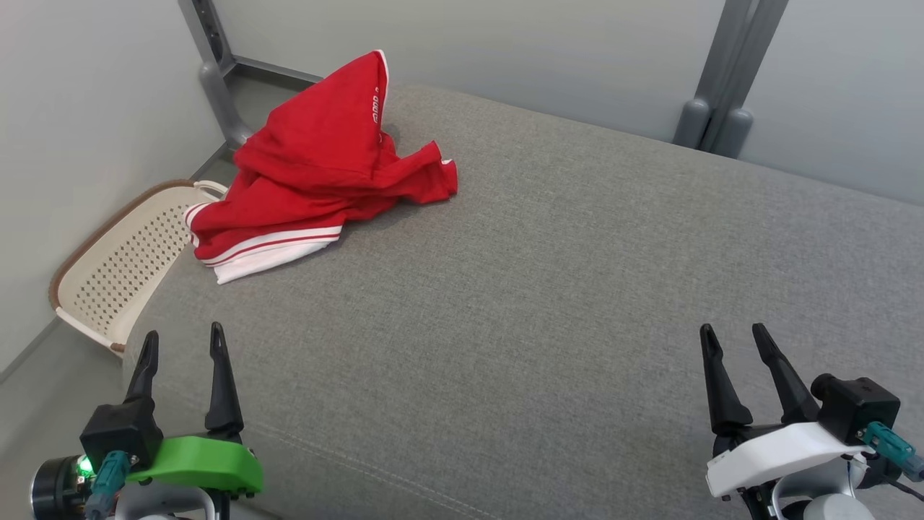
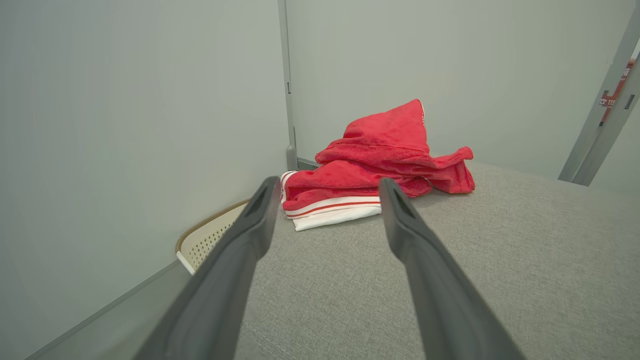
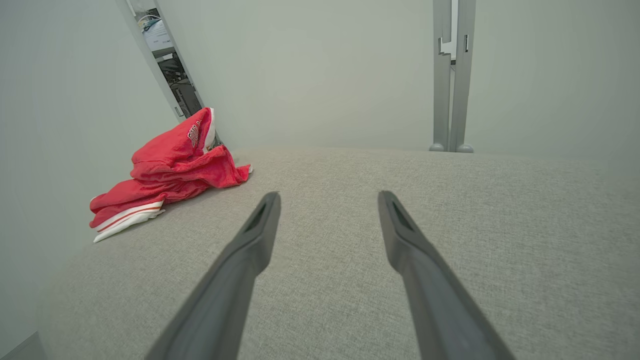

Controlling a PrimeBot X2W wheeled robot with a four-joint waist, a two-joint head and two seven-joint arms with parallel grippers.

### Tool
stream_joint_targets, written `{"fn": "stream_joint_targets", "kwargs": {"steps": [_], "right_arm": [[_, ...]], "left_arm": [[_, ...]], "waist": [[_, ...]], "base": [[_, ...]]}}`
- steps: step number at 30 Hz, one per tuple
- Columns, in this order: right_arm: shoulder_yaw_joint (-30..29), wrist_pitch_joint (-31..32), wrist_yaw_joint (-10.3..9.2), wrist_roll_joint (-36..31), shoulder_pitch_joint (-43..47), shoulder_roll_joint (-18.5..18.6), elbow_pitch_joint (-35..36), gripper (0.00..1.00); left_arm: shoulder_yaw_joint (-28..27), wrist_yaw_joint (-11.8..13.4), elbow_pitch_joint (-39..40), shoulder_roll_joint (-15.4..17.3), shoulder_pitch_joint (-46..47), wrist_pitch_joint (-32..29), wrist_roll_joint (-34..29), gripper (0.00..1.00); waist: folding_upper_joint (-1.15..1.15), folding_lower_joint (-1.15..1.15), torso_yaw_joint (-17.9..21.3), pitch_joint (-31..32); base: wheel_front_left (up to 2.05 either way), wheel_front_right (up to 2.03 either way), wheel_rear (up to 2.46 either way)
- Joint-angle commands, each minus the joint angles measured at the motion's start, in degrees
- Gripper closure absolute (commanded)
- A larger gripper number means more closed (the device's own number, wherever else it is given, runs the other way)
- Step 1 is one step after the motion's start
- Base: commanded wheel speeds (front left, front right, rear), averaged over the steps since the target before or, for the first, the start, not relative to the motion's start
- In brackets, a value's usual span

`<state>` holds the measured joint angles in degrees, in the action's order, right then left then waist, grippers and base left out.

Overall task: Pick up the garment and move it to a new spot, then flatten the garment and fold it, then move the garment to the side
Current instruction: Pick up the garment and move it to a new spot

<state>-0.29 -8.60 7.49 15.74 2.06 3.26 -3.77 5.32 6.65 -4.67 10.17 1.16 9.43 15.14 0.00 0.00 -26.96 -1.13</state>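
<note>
A red garment (image 1: pixel 310 166) with white and red striped trim lies crumpled in a heap at the far left corner of the grey fabric surface (image 1: pixel 548 289), one edge hanging slightly over the side. My left gripper (image 1: pixel 184 341) hovers open at the near left, well short of the heap, and nothing is between its fingers. In the left wrist view the garment (image 2: pixel 380 160) sits straight ahead beyond the open left gripper (image 2: pixel 327 186). My right gripper (image 1: pixel 735 336) stands open at the near right, far from the cloth. The right wrist view has the garment (image 3: pixel 170 175) at the far left and the right gripper (image 3: pixel 327 198) over bare fabric.
A cream perforated basket (image 1: pixel 115 267) with a brown rim stands on the floor beside the surface's left edge, below the garment. Pale walls close in on the left and back. Grey metal posts (image 1: pixel 722 94) rise behind the far edge.
</note>
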Motion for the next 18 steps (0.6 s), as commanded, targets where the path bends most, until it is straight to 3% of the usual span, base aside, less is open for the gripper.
{"fn": "stream_joint_targets", "kwargs": {"steps": [1, 18], "right_arm": [[0.07, 0.12, 0.0, -0.29, 0.24, 0.09, 0.07, 0.0], [0.28, 1.46, 0.0, -0.35, -1.39, 2.23, 1.35, 0.0]], "left_arm": [[-0.26, 0.32, -0.05, 0.37, -0.74, 0.4, 0.74, 0.0], [0.01, 0.14, -1.57, 0.14, 4.25, 1.51, 1.66, 0.0]], "waist": [[0.0, 0.0, -0.58, -0.28], [0.0, 0.0, 2.71, -3.23]], "base": [[0.0, 0.0, 0.0], [0.0, 0.0, 0.0]]}}
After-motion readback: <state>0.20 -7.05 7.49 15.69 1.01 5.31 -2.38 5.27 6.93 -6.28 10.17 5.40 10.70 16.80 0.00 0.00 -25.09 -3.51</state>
